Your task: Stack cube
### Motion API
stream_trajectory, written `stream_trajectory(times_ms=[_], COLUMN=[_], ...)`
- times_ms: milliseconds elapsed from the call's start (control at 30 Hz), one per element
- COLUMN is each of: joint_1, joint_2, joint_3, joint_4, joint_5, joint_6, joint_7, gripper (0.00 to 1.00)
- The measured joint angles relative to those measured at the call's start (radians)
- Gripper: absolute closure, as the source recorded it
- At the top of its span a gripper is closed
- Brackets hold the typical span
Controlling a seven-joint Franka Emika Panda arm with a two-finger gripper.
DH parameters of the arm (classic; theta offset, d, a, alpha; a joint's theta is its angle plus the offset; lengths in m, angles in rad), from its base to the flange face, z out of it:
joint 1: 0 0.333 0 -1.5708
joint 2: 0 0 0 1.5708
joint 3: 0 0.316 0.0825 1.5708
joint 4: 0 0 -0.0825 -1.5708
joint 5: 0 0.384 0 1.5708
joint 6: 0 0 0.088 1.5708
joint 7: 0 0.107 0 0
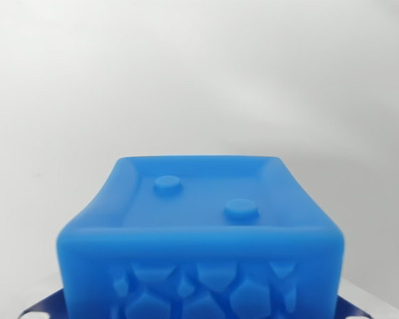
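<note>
1. In the wrist view, we saw a blue cube [199,242] filling the lower middle of the frame, directly beneath the camera and very close to it.
2. Its top face was recessed, with a raised rim and two round studs [242,209]; its near side bore a pebbled relief pattern.
3. Behind it lay a plain pale surface [199,80].
4. Only the tips of the fingers were visible, on either side of the cube, so we could not tell whether the gripper held anything.
</note>
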Motion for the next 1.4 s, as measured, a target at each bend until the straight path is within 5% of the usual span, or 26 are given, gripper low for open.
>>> stream_trajectory(times_ms=[767,1400], joint_1=[0.001,0.044], joint_2=[-0.117,-0.167], joint_3=[-0.001,-0.002], joint_4=[-0.008,-0.099], joint_5=[-0.001,-0.001], joint_6=[-0.103,-0.073], joint_7=[0.002,0.074], gripper=[1.0,1.0])
